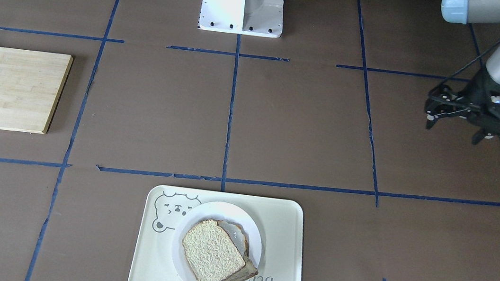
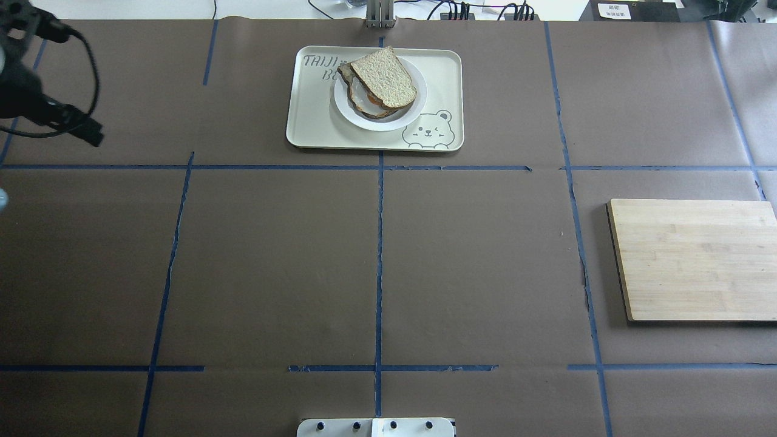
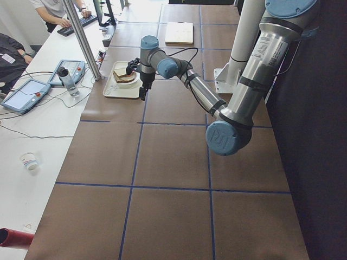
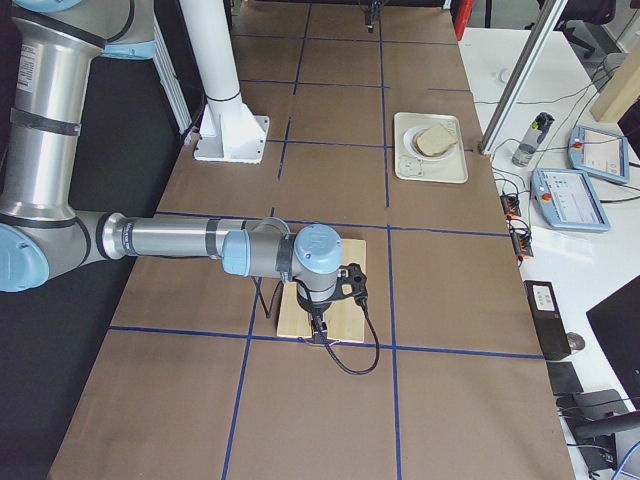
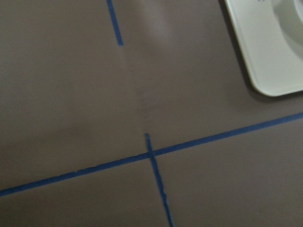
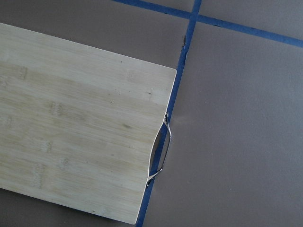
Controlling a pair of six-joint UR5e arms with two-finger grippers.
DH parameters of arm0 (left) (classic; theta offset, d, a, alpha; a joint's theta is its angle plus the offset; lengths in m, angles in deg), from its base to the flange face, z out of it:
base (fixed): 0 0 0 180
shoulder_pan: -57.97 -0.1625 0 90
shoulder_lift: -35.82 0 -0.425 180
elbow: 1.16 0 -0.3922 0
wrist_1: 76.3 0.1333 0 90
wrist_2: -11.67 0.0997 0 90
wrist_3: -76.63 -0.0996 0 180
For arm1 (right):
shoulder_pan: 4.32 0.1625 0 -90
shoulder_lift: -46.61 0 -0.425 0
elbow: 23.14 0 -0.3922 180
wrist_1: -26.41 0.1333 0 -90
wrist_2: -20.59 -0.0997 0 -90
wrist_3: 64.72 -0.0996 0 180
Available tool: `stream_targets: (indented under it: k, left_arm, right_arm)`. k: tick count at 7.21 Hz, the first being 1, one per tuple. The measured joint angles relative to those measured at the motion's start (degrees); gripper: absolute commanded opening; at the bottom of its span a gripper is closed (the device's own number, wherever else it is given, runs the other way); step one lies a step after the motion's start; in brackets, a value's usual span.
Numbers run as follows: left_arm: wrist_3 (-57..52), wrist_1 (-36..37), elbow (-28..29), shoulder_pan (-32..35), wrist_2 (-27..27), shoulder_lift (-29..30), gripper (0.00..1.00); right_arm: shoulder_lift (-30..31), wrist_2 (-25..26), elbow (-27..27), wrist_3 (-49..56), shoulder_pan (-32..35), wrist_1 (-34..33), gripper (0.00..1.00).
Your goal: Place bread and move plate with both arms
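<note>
Overhead exterior: bread [image 2: 383, 76] lies on plate [image 2: 380, 124], within the tray [image 2: 315, 115].

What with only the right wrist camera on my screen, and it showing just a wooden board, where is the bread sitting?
Observer: The bread lies on top of another slice on the plate, and the plate sits on the tray.
Operator: Is the left pincer anywhere near it?
Observer: No. The left pincer hangs open and empty over bare table, well off to the tray's side.
Operator: And my own pincer, open or shut?
Observer: I cannot tell. The right pincer shows only in the right side view, above the near edge of the wooden board.
</note>
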Motion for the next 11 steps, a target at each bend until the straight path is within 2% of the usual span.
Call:
stream_targets:
  k: [2, 5, 7, 11]
  left_arm:
    - [-15.6, 0.3, 0.4, 11.1, -7.5, -9.6, 1.00]
    - [-25.2, -0.3, 5.6, 22.8, -10.9, -20.4, 1.00]
    - [-25.5, -0.4, 7.9, 25.3, -10.9, -24.0, 1.00]
    - [-25.4, 0.1, 8.9, 25.7, -10.6, -25.0, 1.00]
  right_arm:
    - [0.0, 0.1, 0.1, 0.0, 0.0, 0.0, 0.99]
    - [0.0, 0.1, 0.4, 0.0, 0.0, -0.1, 0.99]
    - [0.0, 0.0, 0.5, -0.1, 0.0, -0.1, 0.99]
    - [0.0, 0.0, 0.6, -0.1, 0.0, -0.1, 0.99]
